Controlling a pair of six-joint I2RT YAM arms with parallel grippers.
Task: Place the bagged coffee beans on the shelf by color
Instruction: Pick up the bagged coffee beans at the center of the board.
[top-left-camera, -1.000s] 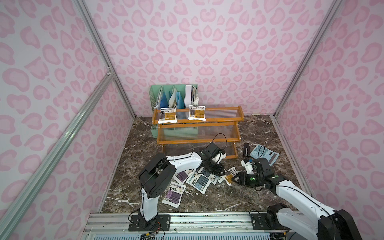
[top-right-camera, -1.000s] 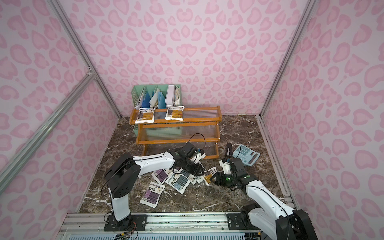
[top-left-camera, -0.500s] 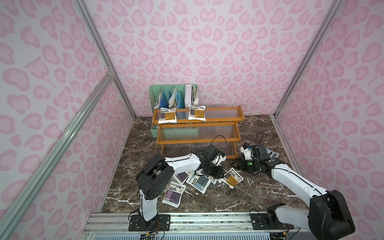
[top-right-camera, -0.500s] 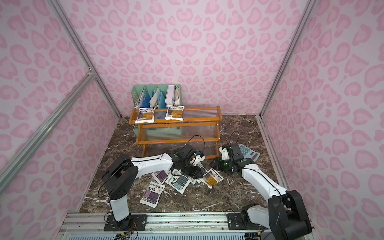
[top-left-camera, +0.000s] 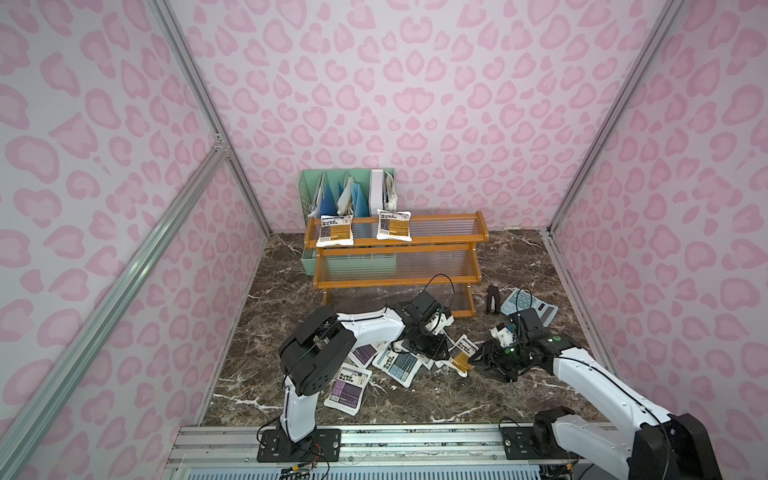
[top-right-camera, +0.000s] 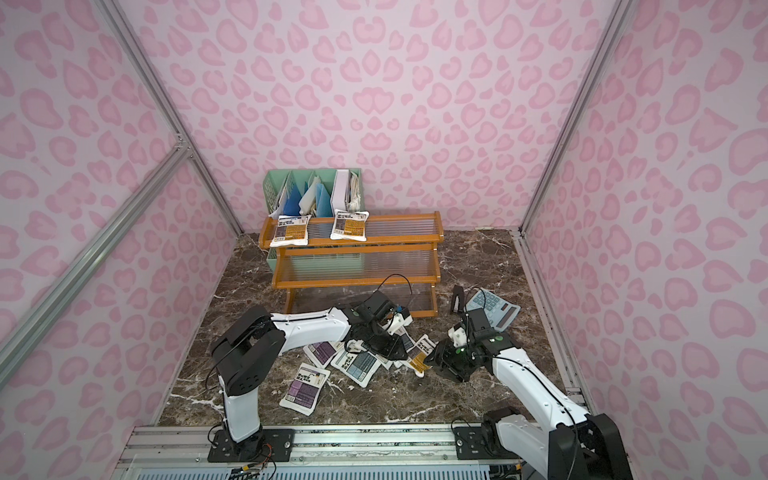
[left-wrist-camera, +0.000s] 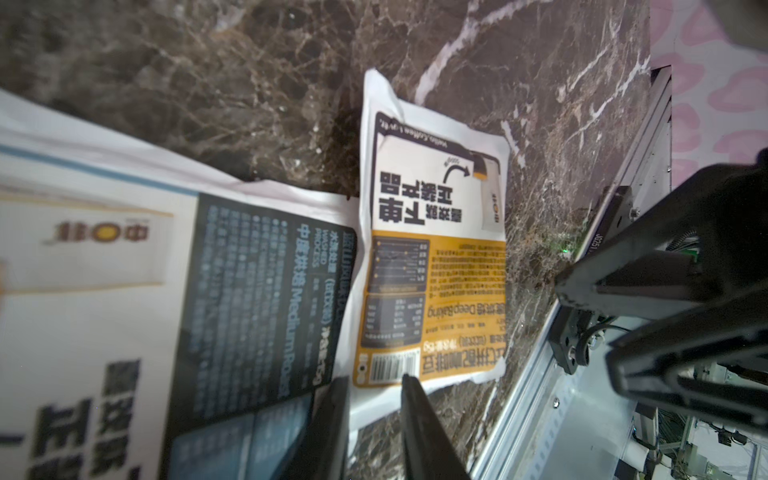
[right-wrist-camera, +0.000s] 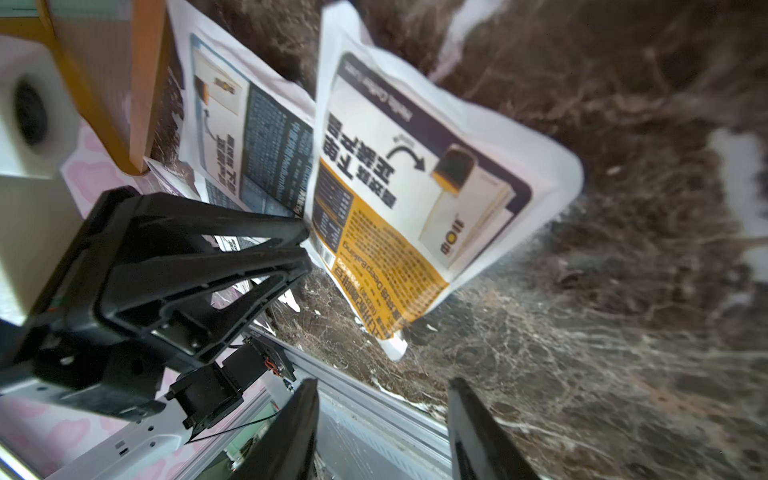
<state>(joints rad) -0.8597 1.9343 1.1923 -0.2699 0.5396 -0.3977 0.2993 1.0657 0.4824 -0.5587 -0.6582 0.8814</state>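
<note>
**Left tool pinches an orange pouch**

The left tool (right-wrist-camera: 308, 249) is clenched on one edge of an orange pouch (right-wrist-camera: 399, 174). The pouch is tipped up, with one corner pointing down at the brown marble counter (top-left-camera: 415, 399), in front of the shelf (top-left-camera: 395, 239). The right tool (right-wrist-camera: 383, 384) is near that pouch, with its fingers apart and nothing between them. Two more orange bags (top-left-camera: 335, 230) lie side by side on the top step of the shelf, toward its left end. A blue-grey pouch (top-left-camera: 398, 365) and a purple pouch (top-left-camera: 348, 388) lie flat on the counter by the left arm. A grey calculator (top-left-camera: 530, 309) sits near the shelf's right end.
</note>
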